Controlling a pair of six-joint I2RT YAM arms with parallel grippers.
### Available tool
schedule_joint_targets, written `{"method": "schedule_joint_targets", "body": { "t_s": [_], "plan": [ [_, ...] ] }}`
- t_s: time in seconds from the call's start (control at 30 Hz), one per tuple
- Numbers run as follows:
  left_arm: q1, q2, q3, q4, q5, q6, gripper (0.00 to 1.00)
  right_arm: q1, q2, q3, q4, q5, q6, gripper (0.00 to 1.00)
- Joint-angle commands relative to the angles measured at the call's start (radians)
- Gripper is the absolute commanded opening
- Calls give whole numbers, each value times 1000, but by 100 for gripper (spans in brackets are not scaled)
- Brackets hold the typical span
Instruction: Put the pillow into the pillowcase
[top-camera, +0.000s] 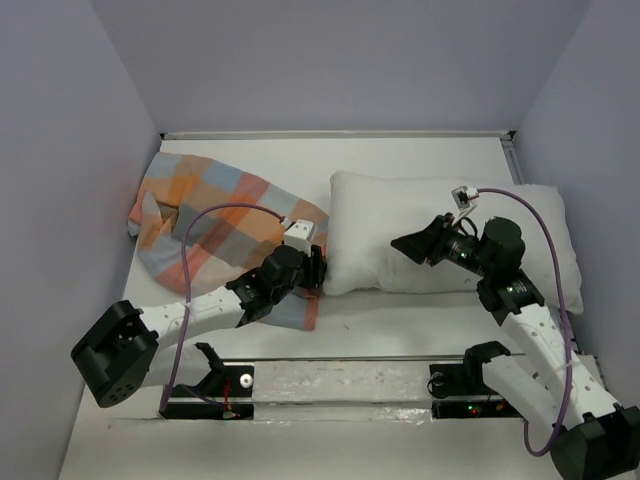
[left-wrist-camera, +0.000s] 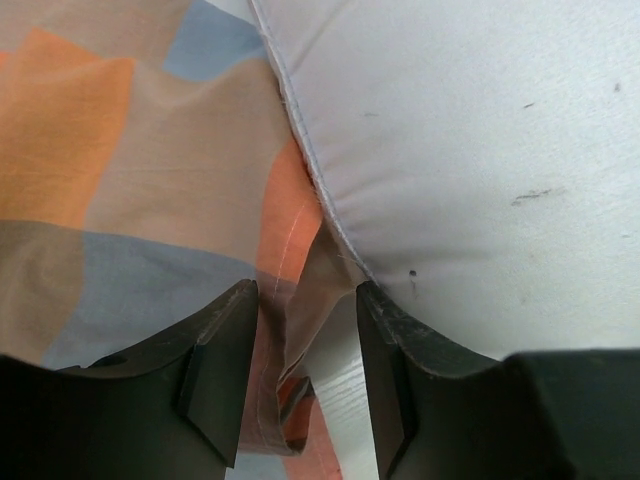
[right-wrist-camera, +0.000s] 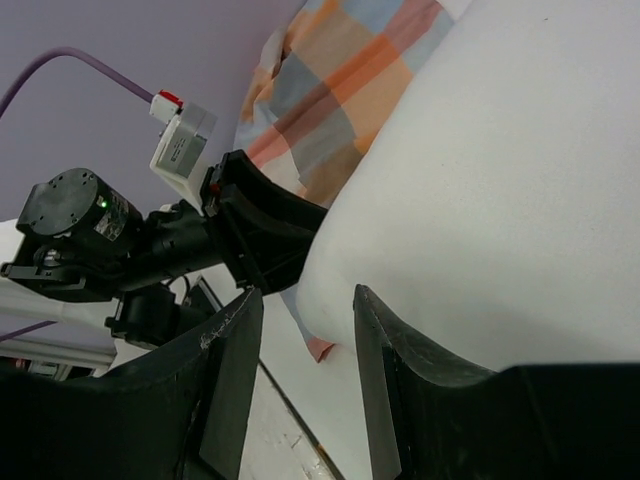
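The checked pillowcase (top-camera: 210, 225) lies crumpled at the left of the table. The white pillow (top-camera: 400, 225) lies to its right, touching it. My left gripper (top-camera: 318, 268) is low at the seam where they meet. In the left wrist view it (left-wrist-camera: 305, 370) is open, with a folded hem of the pillowcase (left-wrist-camera: 130, 200) between the jaws and the pillow (left-wrist-camera: 470, 150) at the right finger. My right gripper (top-camera: 402, 244) is open over the pillow's left part. In its wrist view it (right-wrist-camera: 305, 380) frames the corner of the pillow (right-wrist-camera: 500, 180), with the pillowcase (right-wrist-camera: 340, 90) beyond.
Purplish-grey walls close the table on the left, back and right. A metal rail (top-camera: 340, 375) with both arm bases runs along the near edge. The left arm's wrist (right-wrist-camera: 200, 240) sits close in front of my right gripper. Bare table (top-camera: 400, 310) shows between pillow and rail.
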Motion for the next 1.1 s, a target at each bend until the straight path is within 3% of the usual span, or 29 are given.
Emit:
{"method": "schedule_joint_targets", "body": {
  "t_s": [0.0, 0.3, 0.43, 0.5, 0.63, 0.83, 1.07],
  "plan": [
    [-6, 30, 26, 45, 25, 2, 54, 34, 10, 10, 58, 21, -16, 47],
    [-4, 5, 43, 4, -191, -24, 11, 152, 90, 56, 53, 76, -56, 48],
    [-4, -60, 38, 9, -272, -38, 1, 281, 191, 154, -2, 138, -188, 47],
    [3, -103, 38, 15, -277, -36, 0, 381, 250, 229, -69, 173, -275, 48],
    [48, -172, 46, 22, -224, -50, 0, 450, 468, 412, -201, 320, -450, 53],
    [143, -280, 67, 6, -93, -49, 0, 479, 688, 610, -240, 391, -559, 80],
    [239, -363, 69, 5, -39, -68, 0, 554, 924, 786, -347, 403, -679, 85]
  ]
}}
